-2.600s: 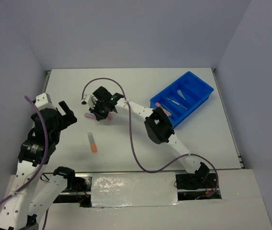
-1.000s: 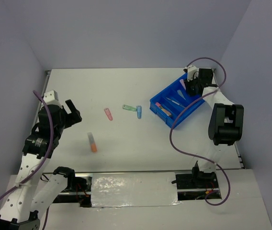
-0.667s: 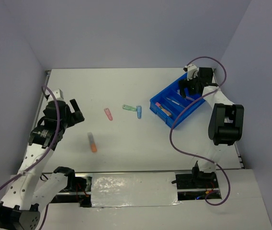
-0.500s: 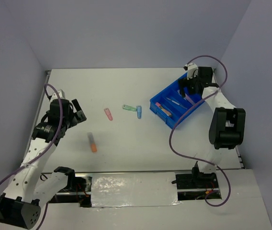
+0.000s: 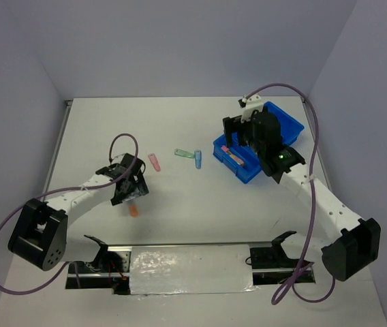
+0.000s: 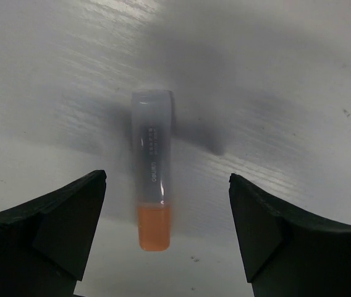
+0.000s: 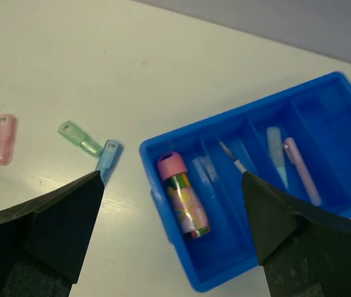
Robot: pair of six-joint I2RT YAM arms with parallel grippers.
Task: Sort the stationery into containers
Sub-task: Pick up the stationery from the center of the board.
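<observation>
Left pincer (image 6: 163, 185) spread, its fingers either side of the orange marker (image 6: 152, 204) and clear of it. The marker lies flat towards the counter's (image 5: 180, 116) near edge, left side. Right pincer (image 7: 172, 179) spread, holding nothing, above the tray (image 7: 342, 93) near the far right corner. Pink pen (image 5: 154, 162), green pen (image 5: 182, 153) and blue pen (image 5: 197, 158) lie loose mid-counter.

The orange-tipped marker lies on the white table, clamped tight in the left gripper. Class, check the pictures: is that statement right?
Not quite. The orange-tipped marker lies on the white table, but the left gripper is not clamped on it: it is open, its jaws standing apart on either side of the marker, clear of it. The left wrist view shows this.
</observation>
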